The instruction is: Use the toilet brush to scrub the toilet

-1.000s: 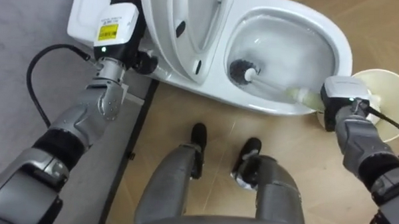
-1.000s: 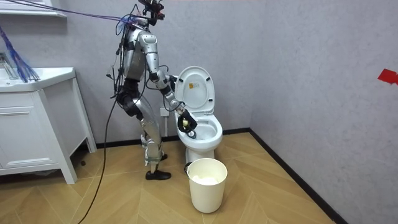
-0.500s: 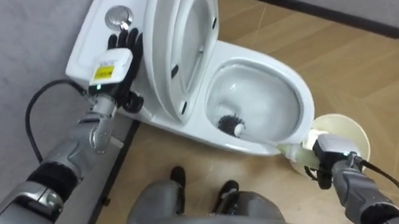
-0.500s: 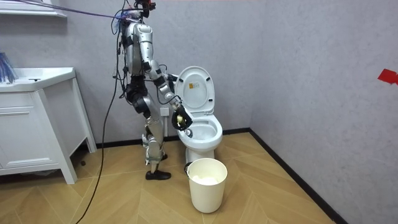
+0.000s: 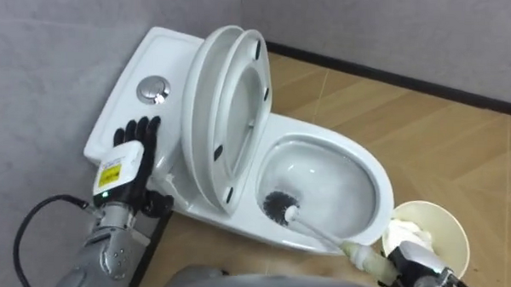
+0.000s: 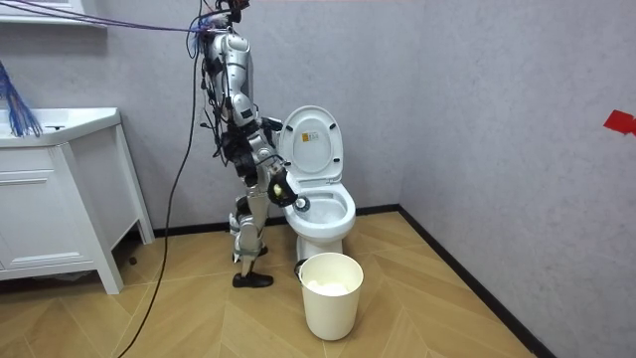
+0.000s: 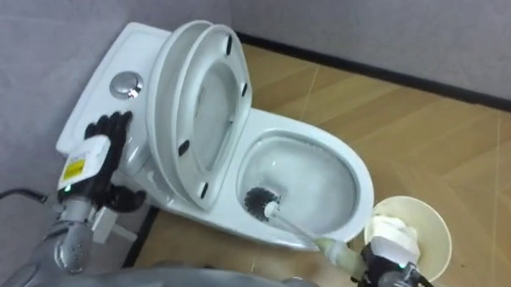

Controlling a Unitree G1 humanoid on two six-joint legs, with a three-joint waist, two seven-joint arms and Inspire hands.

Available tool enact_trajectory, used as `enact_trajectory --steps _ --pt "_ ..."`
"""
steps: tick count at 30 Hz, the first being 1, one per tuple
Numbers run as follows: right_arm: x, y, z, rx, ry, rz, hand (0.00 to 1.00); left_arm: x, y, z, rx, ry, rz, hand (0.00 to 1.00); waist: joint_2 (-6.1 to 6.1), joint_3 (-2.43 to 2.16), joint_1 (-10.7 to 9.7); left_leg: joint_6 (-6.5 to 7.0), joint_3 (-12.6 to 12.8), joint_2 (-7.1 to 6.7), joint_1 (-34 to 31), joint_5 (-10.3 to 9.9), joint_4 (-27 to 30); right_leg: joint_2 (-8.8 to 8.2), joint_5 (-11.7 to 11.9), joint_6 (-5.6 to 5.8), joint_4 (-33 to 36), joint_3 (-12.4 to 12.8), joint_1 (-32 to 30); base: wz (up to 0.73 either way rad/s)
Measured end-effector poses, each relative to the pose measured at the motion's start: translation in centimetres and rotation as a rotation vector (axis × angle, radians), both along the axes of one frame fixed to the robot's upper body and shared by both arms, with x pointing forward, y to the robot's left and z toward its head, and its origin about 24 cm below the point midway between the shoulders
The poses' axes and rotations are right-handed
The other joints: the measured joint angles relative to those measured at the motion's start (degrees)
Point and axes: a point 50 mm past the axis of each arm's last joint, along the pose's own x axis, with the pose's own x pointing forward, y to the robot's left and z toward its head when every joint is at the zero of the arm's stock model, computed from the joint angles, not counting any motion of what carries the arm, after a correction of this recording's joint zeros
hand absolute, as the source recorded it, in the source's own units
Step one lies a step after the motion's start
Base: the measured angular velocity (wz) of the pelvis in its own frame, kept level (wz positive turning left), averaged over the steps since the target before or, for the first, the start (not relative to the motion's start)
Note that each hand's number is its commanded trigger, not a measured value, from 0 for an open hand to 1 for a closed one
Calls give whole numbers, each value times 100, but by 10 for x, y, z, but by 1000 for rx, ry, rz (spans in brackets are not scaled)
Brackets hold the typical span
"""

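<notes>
1. A white toilet (image 5: 380,184) lay across the middle of the frame, on a wooden floor against a grey wall. Its lid (image 5: 224,117) and seat were raised, and a round flush button (image 5: 153,90) sat on the tank at upper left.
2. The brush (image 5: 316,233) was inside the bowl. Its dark bristle head rested low on the near wall, and the pale handle slanted out over the rim toward the lower right.
3. The handle's thicker cream end ran into the right hand (image 5: 417,270) at the bottom right edge. That hand was closed round it.
4. The left hand (image 5: 129,160), at left of centre, leaned on the side of the tank, its dark fingers (image 5: 137,128) straight and holding nothing.
5. A pale bin (image 5: 454,229) with white paper in it stood just beside the bowl at lower right.
6. The brush looked light, with a stiff, thin shaft and springy bristles. It was probably wet and slippery near the head, so the thick cream end seemed the place to hold it.
</notes>
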Motion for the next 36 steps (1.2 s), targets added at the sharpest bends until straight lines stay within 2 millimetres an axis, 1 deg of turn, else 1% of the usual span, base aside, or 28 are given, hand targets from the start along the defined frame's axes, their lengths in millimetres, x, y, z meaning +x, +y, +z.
enact_trajectory --steps 2,3,5,6,7,8,10,11,12,13,14,16,20,21,22,23,24,26,28,29,30,31,33,35,36 --pt "-3 -1 -1 4 9 -16 100 -11 6 -4 -1 9 77 0 -19 -3 58 -4 -6 -7 99 -4 -16 -2 -32 9 -31 11 106 -3" --pt "-5 -3 -1 6 11 -43 100 -16 10 -5 3 11 110 0 -25 0 146 -26 -5 -2 141 -19 -16 3 -50 3 -41 3 158 0" --pt "-7 -6 0 8 4 -81 100 -32 19 -8 6 41 184 0 -36 -8 180 -47 -50 0 157 -36 -12 26 -51 2 -118 -16 222 9" --pt "-7 -9 0 10 -4 -114 100 -45 24 -12 -2 74 246 0 -37 -8 204 -57 -97 -1 166 -43 -11 28 -51 2 -117 -37 232 9" --pt "-7 -10 0 13 -8 -135 100 -50 27 -14 -9 91 285 0 -38 -8 221 -58 -99 -1 174 -47 -11 29 -52 2 -118 -39 239 7" --pt "-7 -12 1 18 -15 -164 100 -65 32 -20 -23 142 363 0 -42 -5 277 -58 -104 -1 190 -55 -11 30 -53 3 -135 -53 273 9" --pt "-8 -12 0 34 -25 -220 100 -88 39 -27 -80 196 522 0 -64 0 282 -54 -122 -9 203 -113 25 43 -67 27 -210 -151 383 23" --pt "-9 -13 0 39 -27 -241 100 -92 40 -29 -95 206 558 0 -66 3 288 -53 -129 -13 203 -124 31 43 -78 40 -210 -169 402 32" --pt "-10 -14 -1 47 -25 -278 100 -104 40 -35 -120 246 617 0 -50 17 307 -42 -177 -28 208 -140 33 41 -97 56 -210 -193 438 34" --pt "-10 -14 -2 55 -25 -313 100 -111 39 -39 -153 280 662 0 -38 36 300 -36 -254 -58 220 -146 34 25 -124 78 -209 -231 474 35" --pt "-10 -14 -3 61 -28 -331 100 -114 39 -41 -174 289 684 0 -43 40 298 -34 -269 -74 222 -148 36 8 -152 88 -199 -240 470 34" --pt "-12 -12 -4 86 -36 -368 100 -125 39 -45 -252 325 767 0 -54 46 302 9 -293 -104 171 -176 76 -18 -192 129 -180 -335 471 28" --pt "-14 -11 -5 113 -42 -422 100 -135 36 -50 -352 365 866 0 -63 46 303 53 -304 -138 137 -209 117 -63 -199 168 -157 -370 461 7" --pt "-16 -12 -5 120 -48 -461 100 -140 34 -52 -381 386 886 0 -68 46 288 60 -305 -161 141 -212 119 -94 -212 189 -114 -373 460 0" --pt "-17 -12 -5 122 -52 -486 100 -141 33 -52 -396 394 893 0 -67 46 286 65 -305 -171 142 -215 119 -109 -221 202 -96 -373 461 0" --pt "-20 -13 -6 129 -67 -548 100 -142 30 -54 -427 408 902 0 -69 44 287 81 -275 -182 160 -225 118 -122 -228 215 -96 -360 467 -6" --pt "-22 -13 -7 138 -83 -619 100 -144 28 -56 -450 434 904 0 -78 46 285 101 -256 -189 187 -238 108 -125 -233 229 -102 -329 482 -8" --pt "-29 -10 -9 152 -81 -681 100 -150 26 -60 -482 475 917 0 -106 52 254 112 -253 -203 236 -257 105 -136 -241 243 -108 -318 540 -4" --pt "-39 -9 -11 155 -83 -756 100 -161 22 -65 -518 546 952 0 -101 51 207 123 -189 -200 300 -317 111 -135 -261 265 -108 -227 568 -10" --pt "-40 -9 -11 154 -86 -772 100 -165 21 -66 -524 562 965 0 -99 52 202 125 -155 -198 310 -319 105 -135 -261 266 -108 -188 563 -22" --pt "-42 -9 -11 147 -92 -787 100 -172 20 -67 -534 591 996 0 -99 53 177 131 -90 -196 338 -327 102 -139 -263 269 -109 -118 563 -23" --pt "-44 -11 -11 142 -101 -802 100 -179 20 -68 -547 613 1023 0 -94 51 112 135 -69 -197 353 -352 113 -142 -271 277 -103 -82 571 -20" --pt "-50 -12 -10 138 -113 -842 100 -181 21 -69 -568 621 1055 0 -88 54 82 135 -32 -195 381 -373 112 -139 -272 280 -108 -20 569 -15" --pt "-56 -12 -11 122 -109 -865 100 -182 24 -70 -577 619 1096 0 -71 56 83 142 79 -183 446 -389 100 -136 -270 280 -104 91 584 -24" --pt "-59 -11 -12 112 -112 -886 100 -182 25 -70 -578 618 1119 0 -56 51 81 139 132 -175 501 -403 96 -125 -269 280 -98 195 597 -35"
